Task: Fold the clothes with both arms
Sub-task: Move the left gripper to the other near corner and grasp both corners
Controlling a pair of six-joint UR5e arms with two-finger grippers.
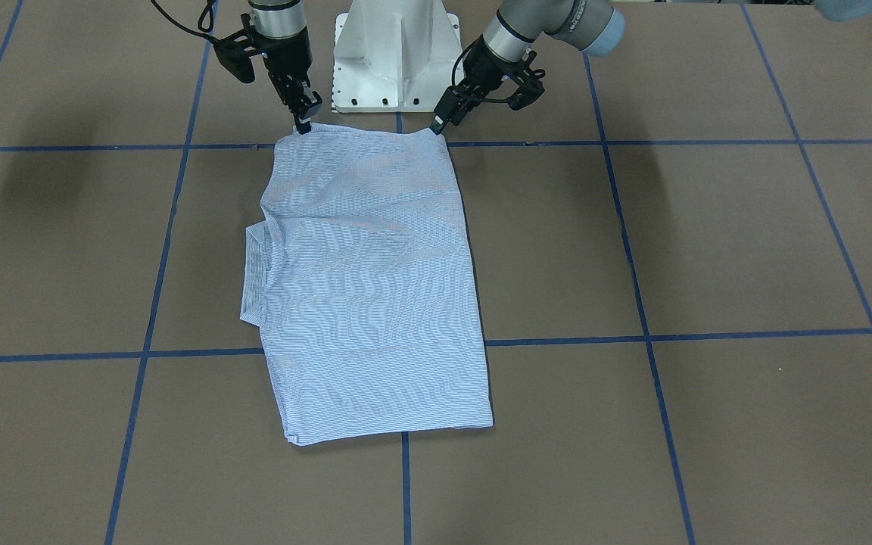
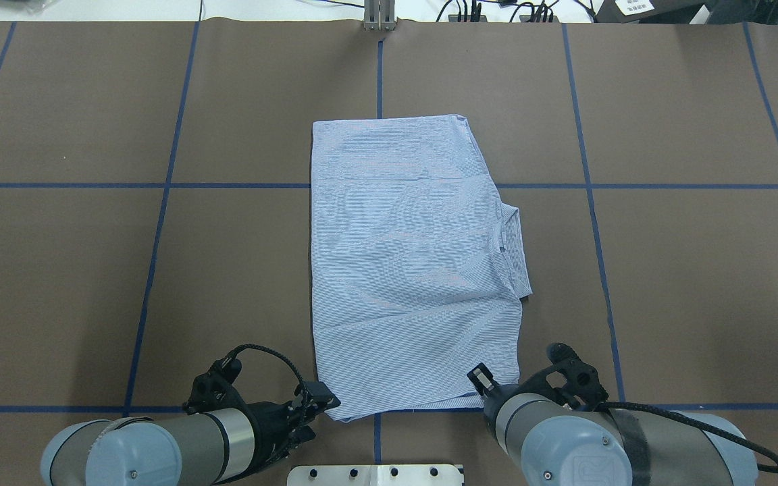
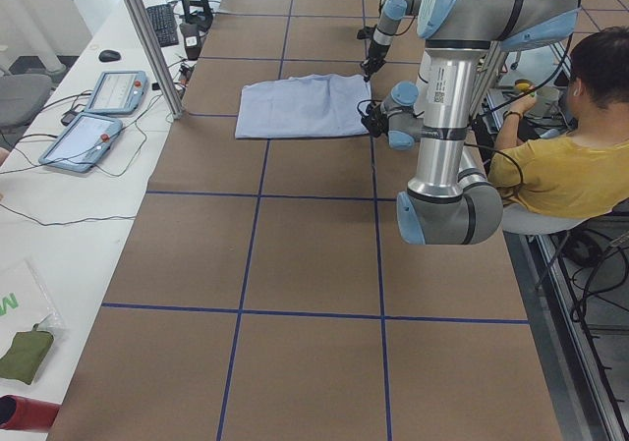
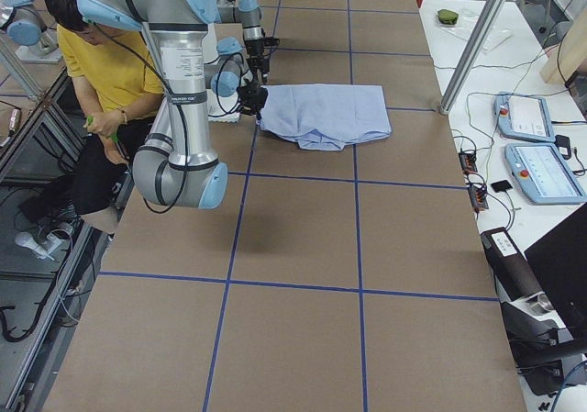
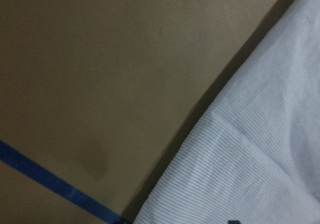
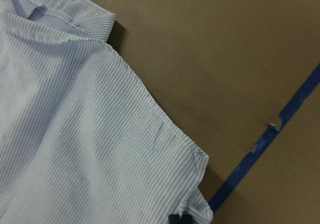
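Observation:
The light blue striped shirt (image 1: 372,288) (image 2: 409,270) lies folded into a long rectangle in the middle of the table, its sleeve (image 2: 514,250) (image 1: 254,272) poking out on my right side. Both grippers sit low at the two shirt corners nearest my base. My left gripper (image 1: 436,125) (image 2: 325,398) is closing on one corner, and the left wrist view shows the shirt (image 5: 260,159) edge raised above its shadow. My right gripper (image 1: 303,125) (image 2: 480,378) pinches the other, where the shirt (image 6: 75,134) corner puckers. The fingertips are almost hidden in both wrist views.
My white pedestal base (image 1: 394,60) (image 2: 375,474) stands just behind the grippers. Blue tape lines (image 2: 159,223) grid the brown table. A seated person in a yellow top (image 3: 560,166) (image 4: 101,72) is beside the base. Tablets (image 3: 93,127) and a metal post (image 3: 147,38) stand along the far side.

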